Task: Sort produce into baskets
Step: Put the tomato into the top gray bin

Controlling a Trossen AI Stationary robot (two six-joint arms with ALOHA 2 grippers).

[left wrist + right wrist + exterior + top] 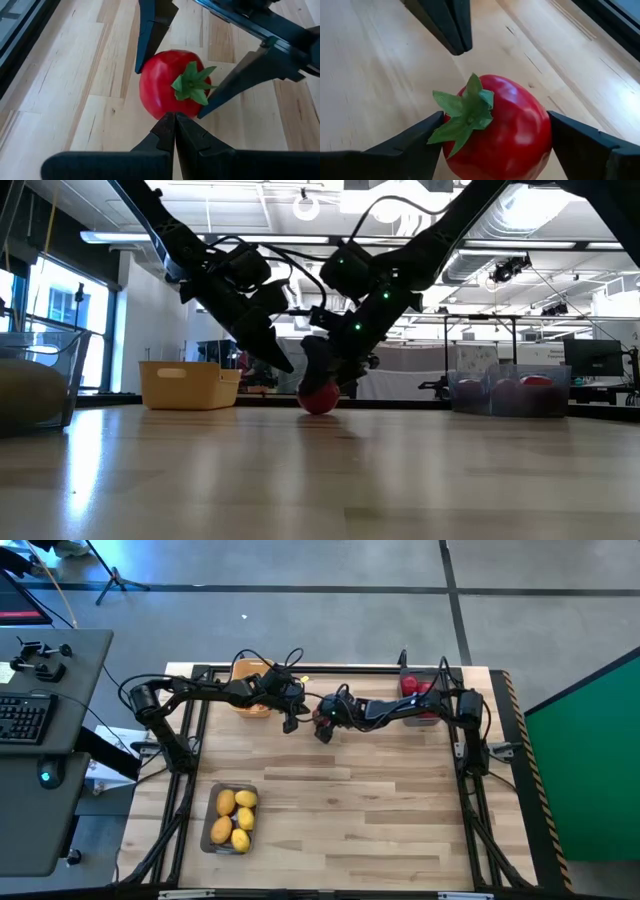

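Mid-table, toward the far edge: red fruit (505, 125) with a green top lies on the wooden table (380, 810)
Right gripper (492, 145): fingers spread wide, one on each side of the red fruit
Left gripper (175, 120): fingers pressed together, tips just beside the fruit, holding nothing
Yellow basket (188, 384): far left side
Lemon tray (230, 818): near left, lemons inside
Red-fruit tray (510, 392): far right
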